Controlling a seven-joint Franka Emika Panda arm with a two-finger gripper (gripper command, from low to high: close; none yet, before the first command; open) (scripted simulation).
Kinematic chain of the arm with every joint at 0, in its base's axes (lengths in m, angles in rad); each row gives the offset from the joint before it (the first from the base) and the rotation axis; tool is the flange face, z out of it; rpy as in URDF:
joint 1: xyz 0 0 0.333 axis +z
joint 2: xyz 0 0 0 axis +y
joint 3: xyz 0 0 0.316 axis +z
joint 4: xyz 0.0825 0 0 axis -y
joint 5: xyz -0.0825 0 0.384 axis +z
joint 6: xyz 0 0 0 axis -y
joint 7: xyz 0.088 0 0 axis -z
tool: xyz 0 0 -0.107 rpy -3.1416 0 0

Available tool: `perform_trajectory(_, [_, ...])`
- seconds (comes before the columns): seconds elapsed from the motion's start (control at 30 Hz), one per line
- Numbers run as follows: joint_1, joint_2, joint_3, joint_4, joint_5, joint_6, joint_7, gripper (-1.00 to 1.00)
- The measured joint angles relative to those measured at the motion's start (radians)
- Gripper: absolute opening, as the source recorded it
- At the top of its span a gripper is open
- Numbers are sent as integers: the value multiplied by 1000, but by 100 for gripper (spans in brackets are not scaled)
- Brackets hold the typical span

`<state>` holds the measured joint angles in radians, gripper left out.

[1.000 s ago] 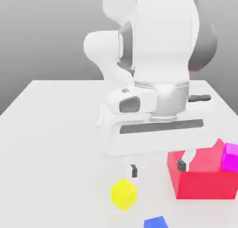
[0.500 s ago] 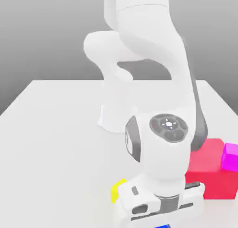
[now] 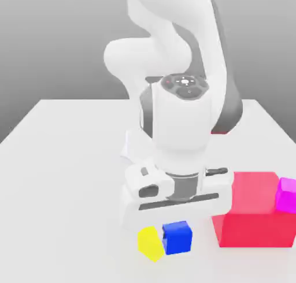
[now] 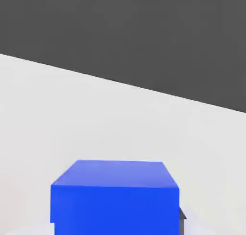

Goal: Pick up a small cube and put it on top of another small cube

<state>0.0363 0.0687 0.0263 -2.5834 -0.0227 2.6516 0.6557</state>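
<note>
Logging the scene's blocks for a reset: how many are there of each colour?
Blue cube: 1
Yellow cube: 1
Magenta cube: 1
Red block: 1
Total: 4

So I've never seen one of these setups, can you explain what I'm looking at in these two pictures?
It is a computer simulation of a white robot arm standing on a pale table. One picture comes from a camera off to the side; the other from a camera on the arm's hand. On the table lie a yellow cube, a big red block and a magenta cube on top of the block. Right under the hand is the blue cube, which also looms close in the hand view, beside the yellow one. Whether it is gripped I cannot tell.
</note>
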Motion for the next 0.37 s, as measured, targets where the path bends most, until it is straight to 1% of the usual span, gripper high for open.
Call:
perform_trajectory(0.07, [-9, -75, -15, -73, 15, -2, -23, -100])
perform_trajectory(0.1, [-17, -82, -19, -94, 20, 12, -30, -100])
perform_trajectory(0.17, [-44, -43, -5, -108, 21, 65, -33, -100])
perform_trajectory(0.27, [-37, 56, 4, -108, 12, 164, -27, -100])
perform_trajectory(0.3, [-36, 82, 3, -107, 8, 189, -24, 100])
perform_trajectory(0.37, [-36, 82, 3, -107, 8, 189, -24, 100])
